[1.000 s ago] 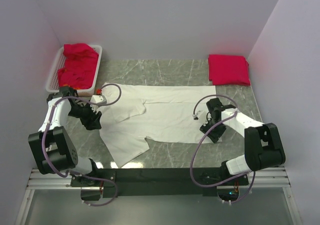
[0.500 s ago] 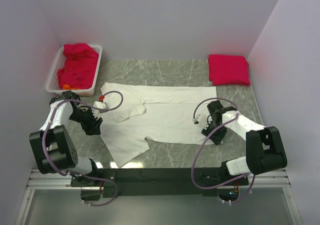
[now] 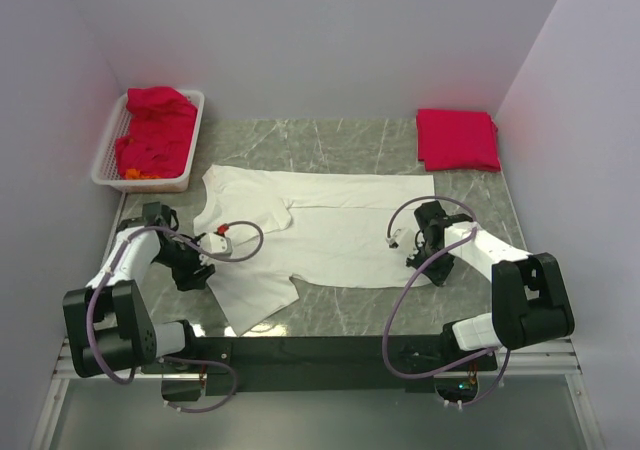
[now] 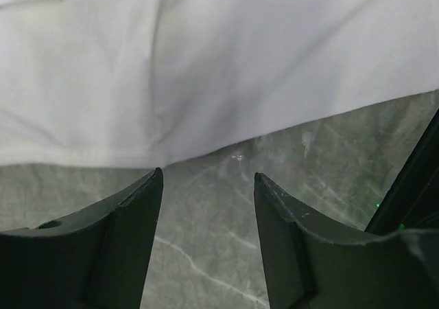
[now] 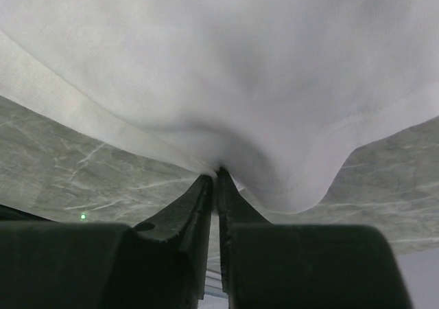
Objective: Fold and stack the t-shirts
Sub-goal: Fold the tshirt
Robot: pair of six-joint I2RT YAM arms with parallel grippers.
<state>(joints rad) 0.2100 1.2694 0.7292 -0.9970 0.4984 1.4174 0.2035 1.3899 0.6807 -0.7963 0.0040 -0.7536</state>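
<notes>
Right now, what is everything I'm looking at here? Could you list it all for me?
white t-shirt: one, white, spread flat across the middle of the table
folded t-shirt: one, crimson red, far right corner of the table
heaped t-shirts: count unclear, crimson red, piled in the basket
basket: one, white slatted plastic, far left corner
table: one, grey-green marble pattern, under everything
left arm: one, white and black, near left
right arm: one, white and black, near right
left gripper: one, black, open over bare table just short of the white t-shirt's edge
right gripper: one, black, shut on the white t-shirt's edge
</notes>
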